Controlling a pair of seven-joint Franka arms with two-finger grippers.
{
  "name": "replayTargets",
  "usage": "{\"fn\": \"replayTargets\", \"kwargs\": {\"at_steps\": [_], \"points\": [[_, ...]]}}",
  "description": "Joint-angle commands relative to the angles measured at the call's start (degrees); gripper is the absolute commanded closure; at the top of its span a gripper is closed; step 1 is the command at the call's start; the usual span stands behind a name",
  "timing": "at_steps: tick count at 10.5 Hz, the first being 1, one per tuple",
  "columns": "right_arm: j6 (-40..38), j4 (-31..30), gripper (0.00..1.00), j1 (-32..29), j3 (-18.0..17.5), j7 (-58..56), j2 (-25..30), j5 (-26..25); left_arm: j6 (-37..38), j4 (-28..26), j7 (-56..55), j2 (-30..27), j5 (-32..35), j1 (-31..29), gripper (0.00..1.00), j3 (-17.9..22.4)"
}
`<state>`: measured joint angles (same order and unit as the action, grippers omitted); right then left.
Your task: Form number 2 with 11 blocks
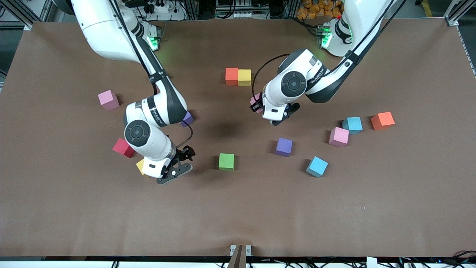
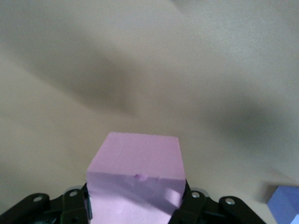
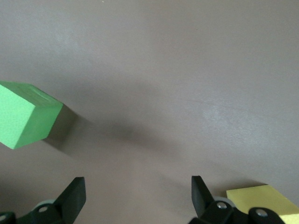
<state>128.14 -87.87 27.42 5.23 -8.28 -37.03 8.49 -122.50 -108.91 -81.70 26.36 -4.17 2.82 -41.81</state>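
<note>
Brown table point(image 1: 238, 216), left end effector point(image 2: 135, 205) raised

Matte foam blocks point(image 1: 226, 162) lie on a smooth, dull brown table point(image 1: 238, 216); glossy white plastic arms point(image 1: 148, 111).

From the front view we look steeply down from high across the tabletop point(image 1: 238, 216), facing both arm bases along the top edge and taking in the whole surface. Our left wrist view sits close above its end effector point(image 2: 135, 212), looking past a pink block point(image 2: 138, 175) at bare tabletop. Our right wrist view looks down between its fingers point(image 3: 72, 198), sharing the green block point(image 3: 23, 114) and a yellow block point(image 3: 261, 198) with the front view.
</note>
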Motion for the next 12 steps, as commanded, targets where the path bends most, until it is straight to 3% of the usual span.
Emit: {"fn": "replayTargets", "kwargs": {"at_steps": [1,5,12], "points": [[-0.09,1.3,0.0,0.35,-0.31,2.21,-0.59,0.56,-0.8,0.1,-9.32,-0.34,-1.37,1.83,0.93,0.84],[0.18,1.65,0.0,1.14,-0.22,2.22,-0.59,0.47,-5.02,-0.51,-25.07,0.36,-1.63,2.63,0.93,1.55],[0.53,1.65,0.0,1.06,-0.22,2.13,-0.42,0.39,-5.73,-0.16,-27.64,0.98,-0.67,4.91,0.93,2.87]]}}
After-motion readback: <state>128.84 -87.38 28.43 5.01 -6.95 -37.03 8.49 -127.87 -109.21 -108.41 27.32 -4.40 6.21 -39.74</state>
